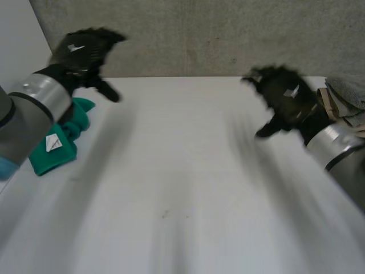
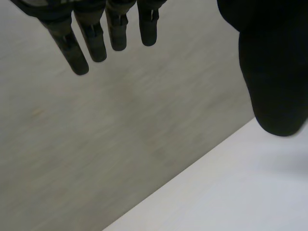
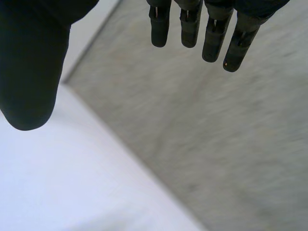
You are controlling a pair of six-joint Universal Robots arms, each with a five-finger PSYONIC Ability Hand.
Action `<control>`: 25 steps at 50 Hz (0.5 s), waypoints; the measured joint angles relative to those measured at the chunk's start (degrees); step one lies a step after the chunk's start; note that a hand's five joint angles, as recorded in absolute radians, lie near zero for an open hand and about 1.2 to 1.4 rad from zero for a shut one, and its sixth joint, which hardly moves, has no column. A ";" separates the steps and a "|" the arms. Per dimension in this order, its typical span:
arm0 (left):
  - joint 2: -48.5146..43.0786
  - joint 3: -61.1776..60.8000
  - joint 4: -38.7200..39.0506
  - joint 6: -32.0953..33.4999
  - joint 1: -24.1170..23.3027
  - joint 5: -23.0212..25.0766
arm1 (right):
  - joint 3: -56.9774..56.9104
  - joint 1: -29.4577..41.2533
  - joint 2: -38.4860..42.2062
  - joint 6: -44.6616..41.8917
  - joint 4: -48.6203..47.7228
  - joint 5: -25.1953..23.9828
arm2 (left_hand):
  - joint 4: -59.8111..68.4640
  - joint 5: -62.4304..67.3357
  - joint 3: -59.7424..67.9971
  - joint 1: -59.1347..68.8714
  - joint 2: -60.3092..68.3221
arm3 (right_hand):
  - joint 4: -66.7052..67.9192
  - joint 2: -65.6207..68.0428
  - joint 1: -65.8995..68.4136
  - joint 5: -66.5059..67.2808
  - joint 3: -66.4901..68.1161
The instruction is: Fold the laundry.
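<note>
left hand [image 1: 85, 54] fingers [image 2: 96, 41] straight, spread, holding nothing, right hand [image 1: 288, 97] fingers [image 3: 211, 38] likewise, above white table [image 1: 182, 188]

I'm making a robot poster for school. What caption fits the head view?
Left hand and right hand open above the white table, green cloth and grey clothes at its sides.
</note>
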 measured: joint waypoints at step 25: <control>-37.20 12.34 7.27 34.03 22.83 -0.98 | 5.50 3.15 6.70 -16.28 4.56 5.73 | 34.49 32.53 33.65 38.10 34.46 | 0.00 0.00 0.00 0.00 0.00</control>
